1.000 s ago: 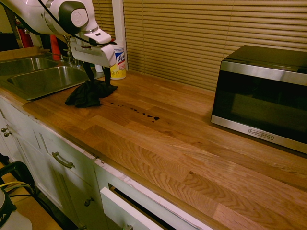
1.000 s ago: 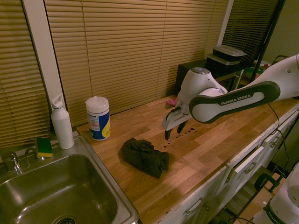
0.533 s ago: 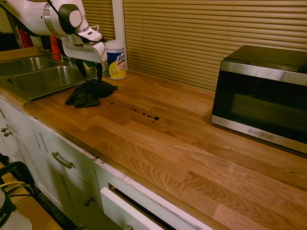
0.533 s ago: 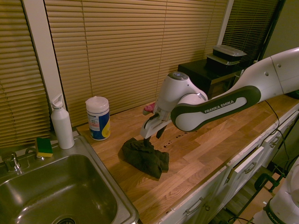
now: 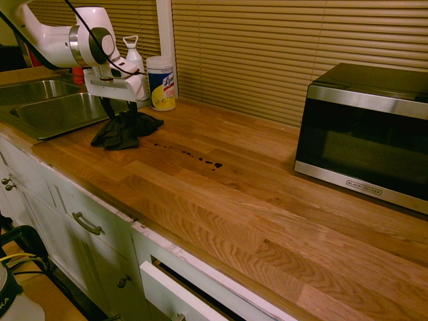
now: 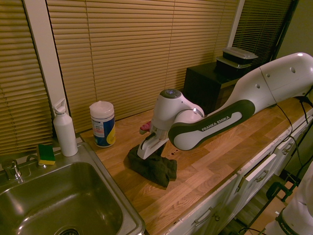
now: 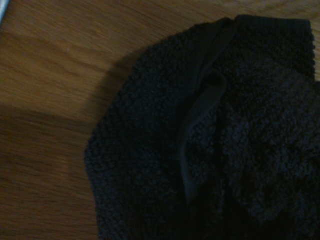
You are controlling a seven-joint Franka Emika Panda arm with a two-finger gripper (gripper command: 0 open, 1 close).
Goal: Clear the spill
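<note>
Over the black rag (image 5: pixel 124 132), the gripper (image 5: pixel 119 109) has its fingers spread wide, seemingly gripping nothing; next, pinch cloth to wipe the spill (image 5: pixel 200 159).

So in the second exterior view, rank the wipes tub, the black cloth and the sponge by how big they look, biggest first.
1. Black cloth
2. Wipes tub
3. Sponge
</note>
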